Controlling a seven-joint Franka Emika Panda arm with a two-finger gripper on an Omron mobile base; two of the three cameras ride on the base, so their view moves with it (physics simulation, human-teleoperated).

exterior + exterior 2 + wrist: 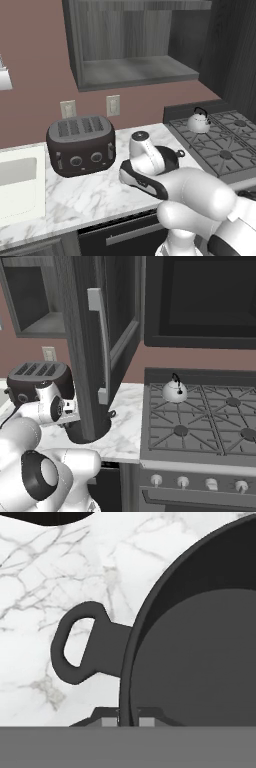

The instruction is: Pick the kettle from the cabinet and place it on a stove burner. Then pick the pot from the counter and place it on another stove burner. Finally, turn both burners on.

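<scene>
Fingers (128,718) clamped on the pot (200,652) rim beside its loop handle (82,643); pot on the marble table (100,192), kettle (198,121) on a rear burner.

A toaster (81,144) and a dark pot (200,652) sit on the marble desk (95,192); a kettle (198,121) stands on the stove (220,145) alongside

Mauve wall (30,75), two outlets (113,105).
</scene>
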